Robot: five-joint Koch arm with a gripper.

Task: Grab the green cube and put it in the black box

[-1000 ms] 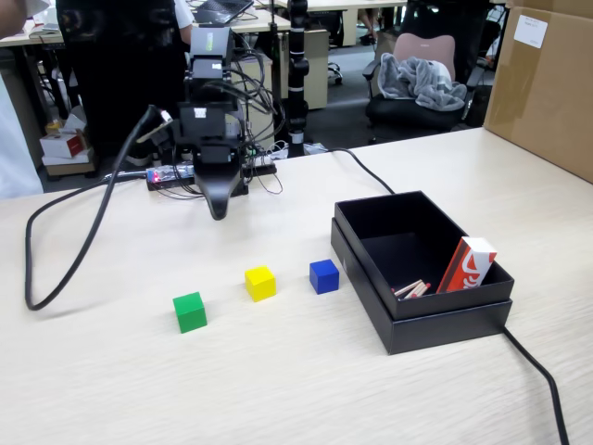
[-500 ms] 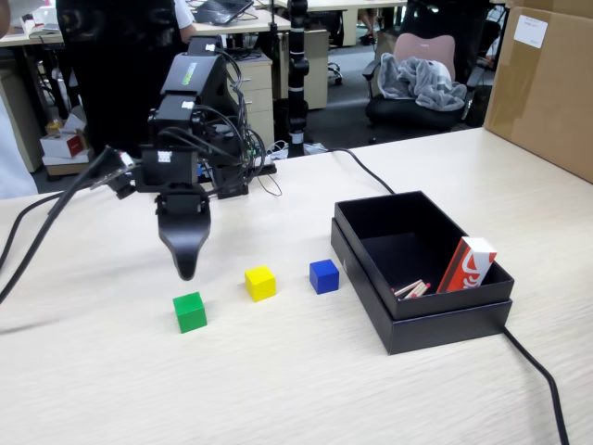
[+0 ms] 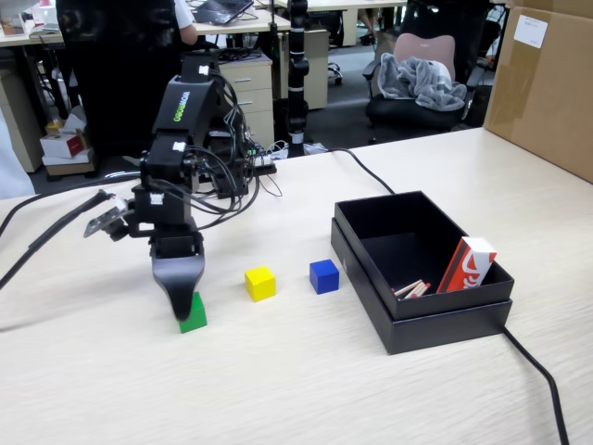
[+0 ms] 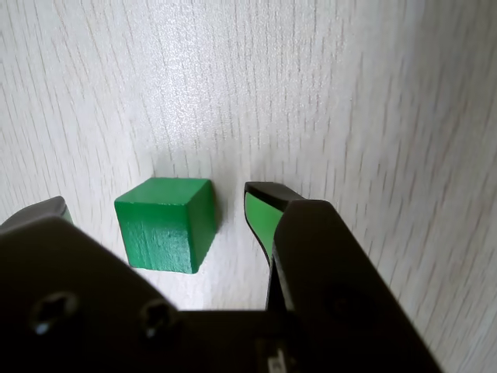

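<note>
Two jaws spread apart, gripper [image 4: 155, 206] straddling green cube [image 4: 165, 223] at wrist view's lower left; nothing clamped.

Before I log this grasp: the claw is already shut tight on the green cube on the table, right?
Not yet. In the wrist view the claw is open, its fingers straddling the green cube with a gap showing at the right finger. The cube does sit on the table.

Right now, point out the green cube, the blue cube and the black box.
green cube [image 4: 165, 223], wrist view, on its front face between the open jaws.
blue cube [image 3: 324, 276], fixed view, on its front face.
black box [image 3: 445, 306], fixed view, on its near outer wall.
</note>
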